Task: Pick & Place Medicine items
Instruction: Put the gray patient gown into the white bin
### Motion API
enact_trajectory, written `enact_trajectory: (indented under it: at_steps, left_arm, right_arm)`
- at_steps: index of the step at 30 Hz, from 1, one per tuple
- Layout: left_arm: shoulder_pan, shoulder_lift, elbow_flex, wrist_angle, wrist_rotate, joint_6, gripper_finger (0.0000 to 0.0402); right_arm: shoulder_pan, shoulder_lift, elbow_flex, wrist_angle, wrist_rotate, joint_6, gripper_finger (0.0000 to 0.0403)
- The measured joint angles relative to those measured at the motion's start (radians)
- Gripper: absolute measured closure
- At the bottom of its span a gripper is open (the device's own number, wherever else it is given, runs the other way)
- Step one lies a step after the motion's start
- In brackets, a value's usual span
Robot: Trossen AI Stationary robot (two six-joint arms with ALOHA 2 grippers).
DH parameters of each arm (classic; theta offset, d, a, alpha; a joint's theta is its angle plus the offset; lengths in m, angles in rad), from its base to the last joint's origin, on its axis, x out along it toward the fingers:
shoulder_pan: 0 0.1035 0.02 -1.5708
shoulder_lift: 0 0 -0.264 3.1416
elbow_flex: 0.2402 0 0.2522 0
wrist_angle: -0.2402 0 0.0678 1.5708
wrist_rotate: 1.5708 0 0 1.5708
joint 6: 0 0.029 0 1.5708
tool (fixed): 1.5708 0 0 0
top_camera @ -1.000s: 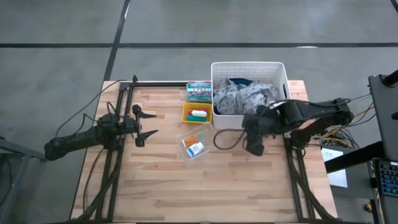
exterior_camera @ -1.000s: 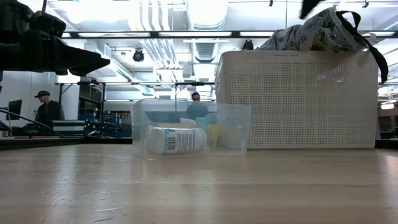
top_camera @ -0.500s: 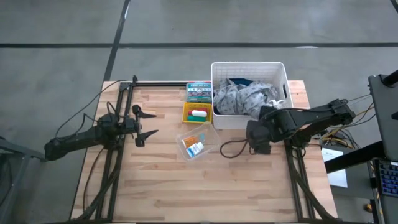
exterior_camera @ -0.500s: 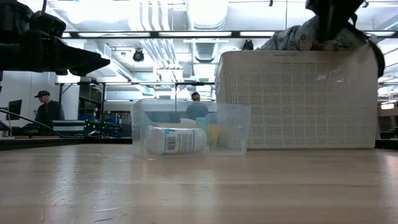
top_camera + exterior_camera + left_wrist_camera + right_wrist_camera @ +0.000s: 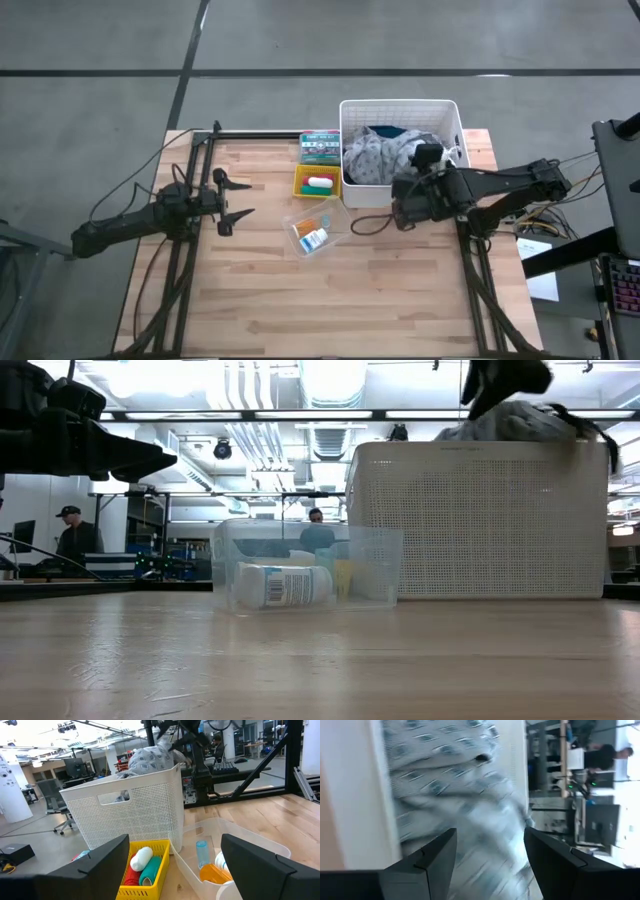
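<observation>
Right arm has moved back up to the basket

My right jaws [image 5: 412,195], open and empty, have swung up to the white perforated basket [image 5: 352,110]; left jaws [image 5: 226,204] wait open. Medicine items [image 5: 313,233] lie in the clear tray, untouched.

You have the medicine items in two small containers near the middle of the table, just left of the white basket. In the yellow tray [image 5: 146,872], a white tube [image 5: 140,858], a green tube [image 5: 150,870] and a red tube [image 5: 131,876] lie side by side. In the clear box [image 5: 311,232], closer to the table's front edge, the white-and-blue bottle [image 5: 283,585] lies on its side beside the small orange pack [image 5: 212,871].
</observation>
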Motion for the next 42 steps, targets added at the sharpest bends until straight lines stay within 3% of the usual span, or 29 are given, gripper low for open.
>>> enact_trajectory:
  at_steps: [8,19,34,42]
  left_arm:
    - [0.000,0.000,0.000,0.000,0.000,0.000,0.0081]
    - [0.000,0.000,0.000,0.000,0.000,0.000,0.0081]
    - [0.000,0.000,0.000,0.000,0.000,0.000,0.0081]
    - [0.000,0.000,0.000,0.000,0.000,0.000,0.0081]
  right_arm:
    - [-0.169,0.000,-0.036,0.138,0.023,-0.045,0.0177]
    - [-0.364,-0.001,-0.105,0.172,0.008,-0.042,0.0177]
    - [-0.543,0.013,-0.124,0.439,0.006,-0.108,0.0177]
    - [-0.605,0.051,-0.124,0.472,-0.049,-0.107,0.0177]
